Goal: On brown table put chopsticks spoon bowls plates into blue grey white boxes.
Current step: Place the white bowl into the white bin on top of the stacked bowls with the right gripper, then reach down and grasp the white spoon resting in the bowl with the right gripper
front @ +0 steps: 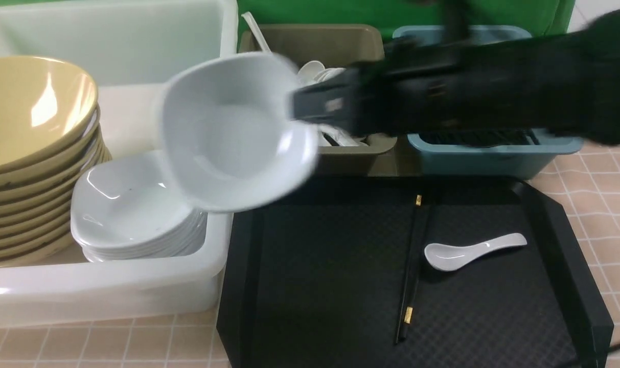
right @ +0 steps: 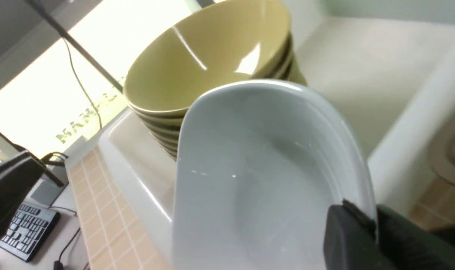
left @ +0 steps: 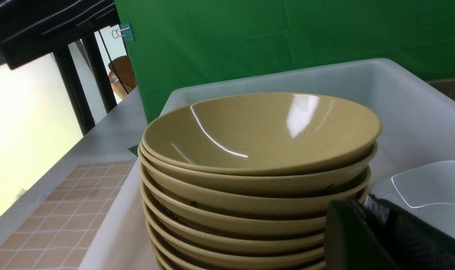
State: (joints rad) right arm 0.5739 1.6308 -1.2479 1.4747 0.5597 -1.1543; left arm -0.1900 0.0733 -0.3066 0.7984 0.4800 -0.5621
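The right gripper (front: 299,108) is holding the white dish (front: 228,138) by its rim, jaws clamped, above the stacked white dishes (front: 131,214) in the white box (front: 85,299). Levelling and centring it before lowering seems wise. The left gripper (left: 366,228) is showing too little to tell its jaws' state.

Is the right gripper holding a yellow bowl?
No, the right gripper grips a white bowl by its rim; the yellow bowls sit stacked in the white box.

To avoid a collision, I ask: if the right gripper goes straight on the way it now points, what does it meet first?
Probably the stack of tan bowls in the white box. The right gripper, shut on the white dish, points toward it, so the dish would touch first; depth is unclear.
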